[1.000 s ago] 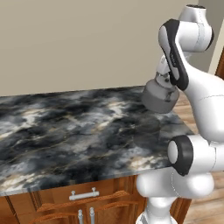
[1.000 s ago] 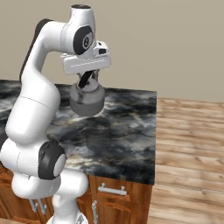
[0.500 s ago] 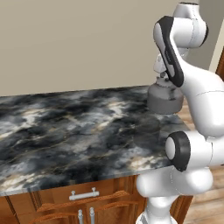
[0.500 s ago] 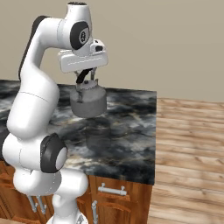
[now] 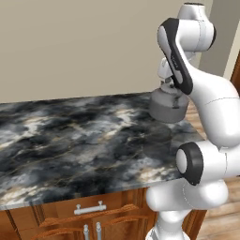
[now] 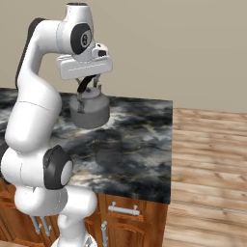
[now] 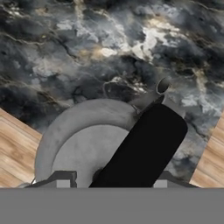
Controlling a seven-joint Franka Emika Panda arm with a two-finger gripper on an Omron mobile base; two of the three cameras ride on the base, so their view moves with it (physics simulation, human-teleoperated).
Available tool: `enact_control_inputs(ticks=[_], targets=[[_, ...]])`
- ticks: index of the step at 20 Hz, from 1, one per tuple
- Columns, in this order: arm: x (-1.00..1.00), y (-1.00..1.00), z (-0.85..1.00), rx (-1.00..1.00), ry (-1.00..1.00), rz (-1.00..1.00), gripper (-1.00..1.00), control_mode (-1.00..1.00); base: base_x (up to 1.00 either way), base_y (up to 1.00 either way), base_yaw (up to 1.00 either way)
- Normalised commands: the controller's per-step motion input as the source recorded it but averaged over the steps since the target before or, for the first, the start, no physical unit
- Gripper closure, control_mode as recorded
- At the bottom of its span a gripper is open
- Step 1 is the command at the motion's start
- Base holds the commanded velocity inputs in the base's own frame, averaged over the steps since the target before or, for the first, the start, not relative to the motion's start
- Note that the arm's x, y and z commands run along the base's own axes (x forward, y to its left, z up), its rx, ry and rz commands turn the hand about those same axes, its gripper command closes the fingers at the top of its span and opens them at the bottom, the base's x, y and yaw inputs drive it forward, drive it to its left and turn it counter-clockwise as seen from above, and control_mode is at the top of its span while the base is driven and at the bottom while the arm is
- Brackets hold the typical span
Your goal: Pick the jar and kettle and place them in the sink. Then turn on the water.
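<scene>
The grey metal kettle (image 5: 168,107) hangs in the air above the right part of the dark marble counter (image 5: 79,140). My gripper (image 6: 89,82) is shut on its arched black handle (image 7: 144,148) from above. In the right base view the kettle (image 6: 89,110) hangs just under the white hand, and the dark see-through jar stands on the stone below. From the hand camera the kettle's round lid (image 7: 87,148) and short spout (image 7: 162,86) show under the gripper (image 7: 111,181). The sink and the water are out of view.
The counter ends at a right edge (image 6: 170,144), with wooden floor (image 6: 212,159) beyond it. Wooden cabinet fronts with metal handles (image 5: 89,208) run below the counter. A plain beige wall (image 5: 75,47) stands behind it.
The arm has turned a little. The held kettle has sunk slightly and drifted a bit to the left over the counter. The grip is unchanged.
</scene>
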Motion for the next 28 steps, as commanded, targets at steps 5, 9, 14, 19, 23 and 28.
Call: enact_control_inputs(ticks=[5,9,14,19,23,28], targets=[[0.00,0.00,0.00,0.00,0.00,-0.03,1.00,-1.00,0.00,0.00,0.00],[0.00,0.00,0.00,0.00,0.00,-0.01,1.00,-1.00,0.00,0.00,0.00],[0.00,0.00,0.00,0.00,0.00,0.00,1.00,-1.00,0.00,0.00,0.00],[-0.01,0.00,0.00,0.00,0.00,0.00,1.00,-1.00,0.00,0.00,0.00],[-0.04,0.00,0.00,0.00,0.00,0.00,1.00,1.00,-0.12,0.00,0.00],[0.00,0.00,0.00,0.00,0.00,0.00,1.00,1.00,-0.57,-0.18,-0.02]])
